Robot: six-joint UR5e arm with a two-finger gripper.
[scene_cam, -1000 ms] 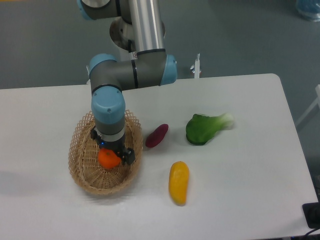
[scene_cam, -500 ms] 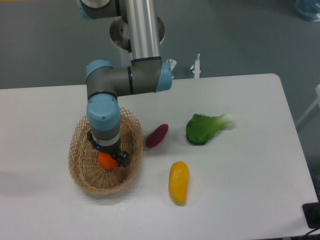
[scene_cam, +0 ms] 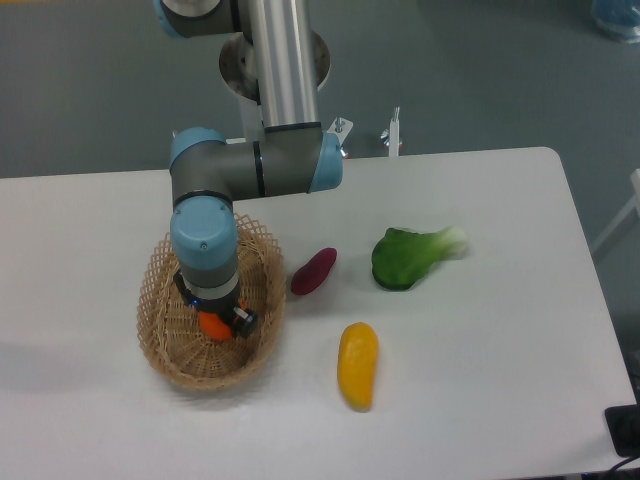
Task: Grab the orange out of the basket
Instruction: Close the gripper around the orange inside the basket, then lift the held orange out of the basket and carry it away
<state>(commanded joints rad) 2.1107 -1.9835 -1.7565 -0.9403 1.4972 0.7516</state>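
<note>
The orange (scene_cam: 211, 325) lies inside the tan wicker basket (scene_cam: 152, 318) at the left of the table, and only a small orange patch of it shows. My gripper (scene_cam: 216, 312) points straight down into the basket right over the orange. Its jaws stand apart, one dark fingertip (scene_cam: 246, 320) to the orange's right and the other at its upper left. The gripper body and wrist hide most of the orange, so I cannot see whether the fingers touch it.
A purple oblong vegetable (scene_cam: 313, 271) lies just right of the basket. A green leafy vegetable (scene_cam: 410, 256) lies further right. A yellow-orange oblong fruit (scene_cam: 358, 365) lies near the front. The arm's forearm (scene_cam: 255, 168) reaches over the basket's far rim.
The gripper has shifted slightly left and come down over the orange, covering most of it. The orange and the basket have stayed in place.
</note>
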